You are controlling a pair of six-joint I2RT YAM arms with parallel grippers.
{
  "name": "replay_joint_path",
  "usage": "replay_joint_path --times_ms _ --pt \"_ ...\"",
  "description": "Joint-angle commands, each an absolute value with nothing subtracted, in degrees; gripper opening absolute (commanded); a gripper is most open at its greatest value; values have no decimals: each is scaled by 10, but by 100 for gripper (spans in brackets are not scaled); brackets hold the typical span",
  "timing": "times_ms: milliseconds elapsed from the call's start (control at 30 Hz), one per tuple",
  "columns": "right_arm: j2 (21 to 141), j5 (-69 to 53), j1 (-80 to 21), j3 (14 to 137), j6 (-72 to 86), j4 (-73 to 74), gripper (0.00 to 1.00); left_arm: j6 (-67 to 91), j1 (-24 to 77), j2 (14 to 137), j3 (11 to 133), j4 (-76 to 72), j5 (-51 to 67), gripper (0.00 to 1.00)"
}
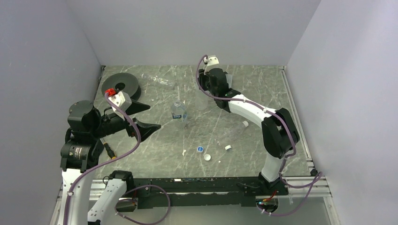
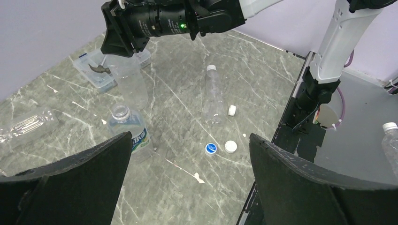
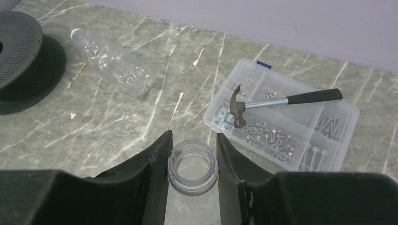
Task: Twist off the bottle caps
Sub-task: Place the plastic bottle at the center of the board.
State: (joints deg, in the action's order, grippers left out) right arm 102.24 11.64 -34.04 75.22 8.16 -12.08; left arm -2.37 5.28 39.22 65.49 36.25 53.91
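My right gripper (image 3: pixel 193 159) is shut on the open, capless neck of a clear bottle (image 3: pixel 193 168) and holds it upright at the back middle of the table; the left wrist view shows its body (image 2: pixel 133 86). My left gripper (image 2: pixel 190 183) is open and empty, above the table's left. A short uncapped bottle with a blue-and-white label (image 1: pixel 179 111) stands in the middle. A capped clear bottle (image 1: pixel 232 133) lies to its right. Three loose caps lie in front: one showing blue (image 1: pixel 200 149) and two white (image 1: pixel 207 157) (image 1: pixel 228 147).
Another clear bottle (image 1: pixel 157 80) lies at the back left beside a black spool (image 1: pixel 121 86). A clear compartment tray (image 3: pixel 281 122) of screws and nuts, with a hammer (image 3: pixel 263 104) on it, sits just behind my right gripper. A capped bottle (image 2: pixel 389 140) lies off the table's front edge.
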Motion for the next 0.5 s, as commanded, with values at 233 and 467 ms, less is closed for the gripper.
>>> replay_joint_path --times_ms 233,467 --pt "1023 149 -354 728 75 -200 3 -32 52 380 650 349 548 99" --pt "1029 153 -362 725 66 -200 17 -44 52 376 651 352 555 99"
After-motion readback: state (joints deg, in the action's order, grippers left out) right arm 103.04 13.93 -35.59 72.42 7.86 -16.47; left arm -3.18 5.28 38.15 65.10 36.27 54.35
